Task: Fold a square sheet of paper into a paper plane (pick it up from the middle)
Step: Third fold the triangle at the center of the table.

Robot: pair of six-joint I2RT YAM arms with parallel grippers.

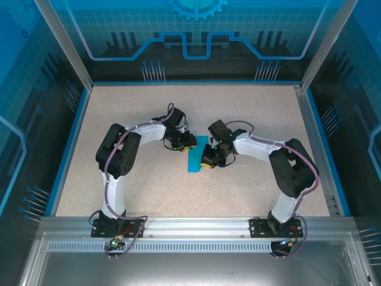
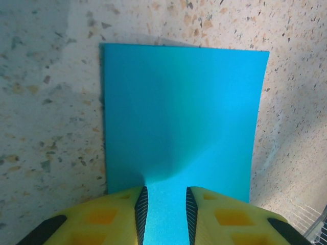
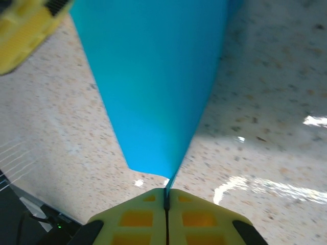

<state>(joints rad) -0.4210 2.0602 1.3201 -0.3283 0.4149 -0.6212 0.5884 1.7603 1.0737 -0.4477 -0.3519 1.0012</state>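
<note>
From above, the square sheet of paper (image 1: 195, 156) lies near the middle of the table (image 1: 149, 190). It is a plain turquoise oblong, longer from 12 to 6 o'clock than across. The left gripper (image 1: 187, 143) sits at its 11 o'clock corner and the right gripper (image 1: 208, 162) at its 4 o'clock edge. Bare speckled tabletop spreads out on every side as far as the blue rim (image 1: 67, 155).

The left wrist camera shows the sheet (image 2: 179, 112) smooth and matte, with sharp corners at 11 and 1 o'clock. It rises in a soft swell toward 6 o'clock. There the left gripper (image 2: 164, 212) has its ribbed yellow fingers (image 2: 110, 219) a narrow gap apart with paper showing between them. Whether they pinch it I cannot tell. Pale, flecked stone-look table (image 2: 46, 127) flanks both long edges.

In the right wrist view, the right gripper (image 3: 166, 201) is pressed fully together on the sheet's (image 3: 153, 87) tapering end at 6 o'clock, and the paper lifts away toward 12. A yellow finger of the left gripper (image 3: 20, 35) shows at 10 o'clock. Glossy table (image 3: 265, 127) lies open at 3.
</note>
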